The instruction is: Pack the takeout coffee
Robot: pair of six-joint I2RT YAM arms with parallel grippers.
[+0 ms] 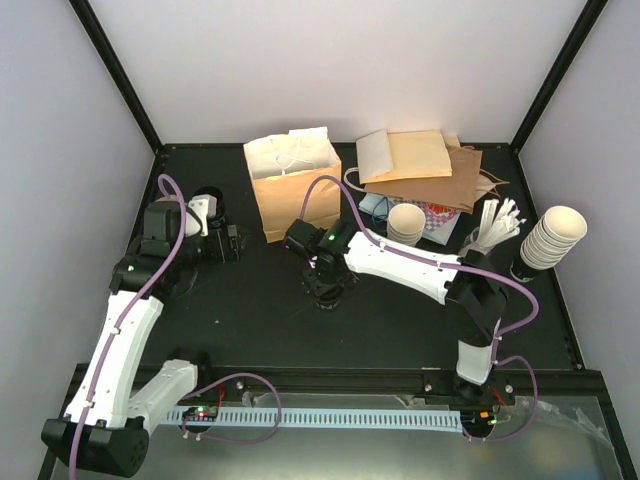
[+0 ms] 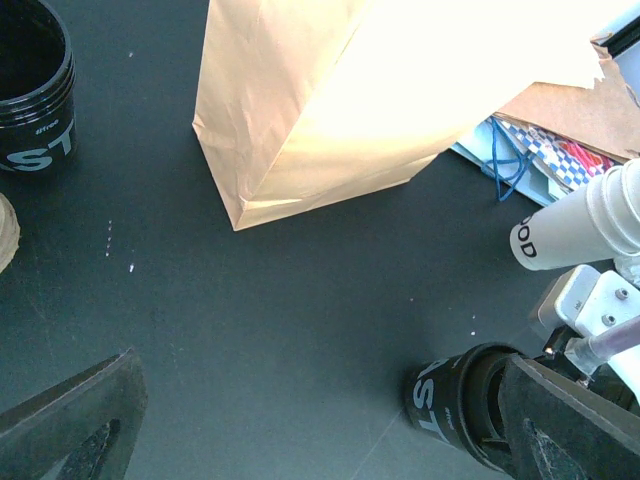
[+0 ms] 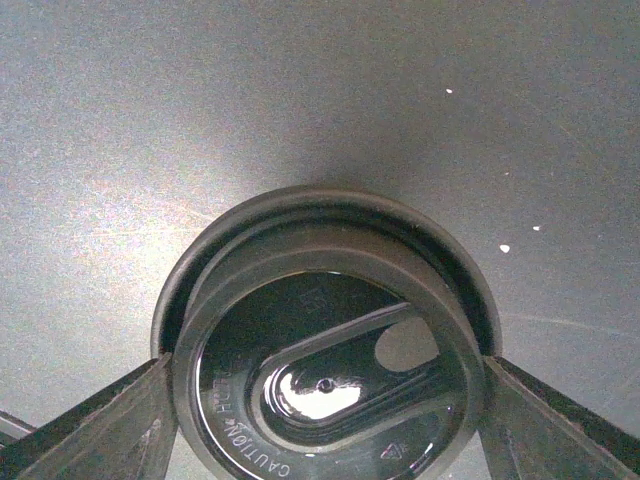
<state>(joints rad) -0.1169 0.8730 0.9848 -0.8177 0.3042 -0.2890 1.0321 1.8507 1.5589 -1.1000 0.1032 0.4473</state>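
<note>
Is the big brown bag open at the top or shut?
Open. The brown paper bag stands upright, and the top camera looks straight into its wide mouth, where the pale inside shows.

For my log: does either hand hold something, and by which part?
Right hand flanks the coffee lid at its rim; grip cannot be told. Left hand empty.

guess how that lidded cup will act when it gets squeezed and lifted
Likely to tip if nudged high: the cup stands upright on a small round base. The lid looks glossy, so the right gripper pinching there might slip or pop it off.
</note>
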